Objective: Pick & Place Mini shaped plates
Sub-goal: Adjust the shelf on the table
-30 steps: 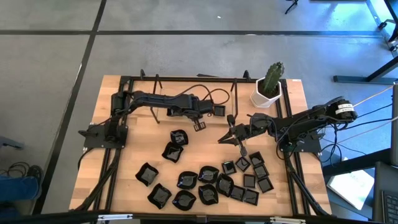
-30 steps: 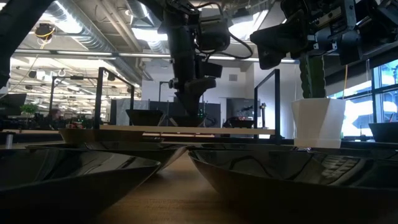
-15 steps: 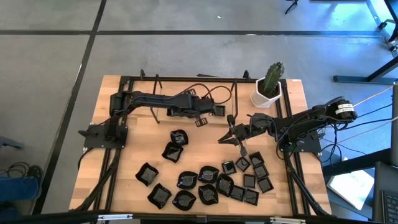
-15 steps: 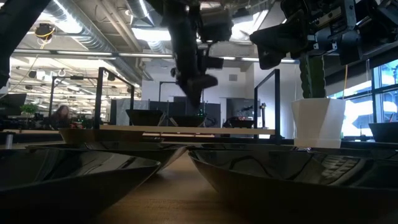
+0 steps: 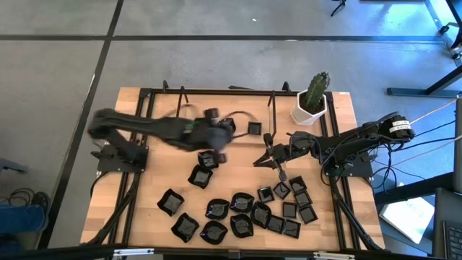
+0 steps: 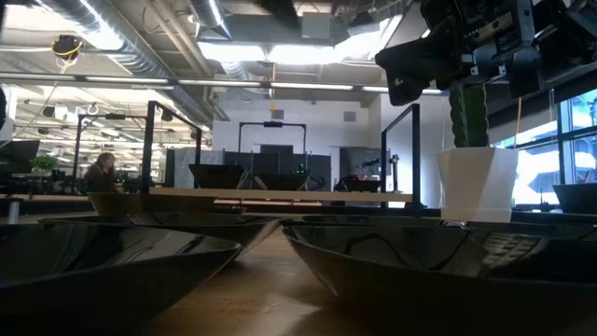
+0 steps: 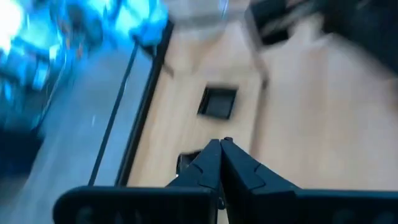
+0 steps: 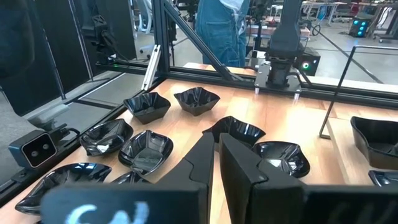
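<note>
Left gripper (image 5: 219, 148) is seen blurred near table centre with fingers pressed together and nothing held, right gripper (image 5: 258, 162) is hung at 3 o'clock of it, nearly closed and empty, while the mini shaped plates (image 5: 242, 213) are clustered toward the table's (image 5: 155, 170) 6 o'clock edge, one square plate (image 5: 254, 128) lying apart at 12 o'clock.

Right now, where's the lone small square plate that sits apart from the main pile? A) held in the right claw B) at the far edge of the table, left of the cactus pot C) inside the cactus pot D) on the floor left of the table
B: in the high view the lone square plate lies flat on the wood near the table's far edge, left of the cactus pot, well apart from the pile of plates at the near side.
</note>
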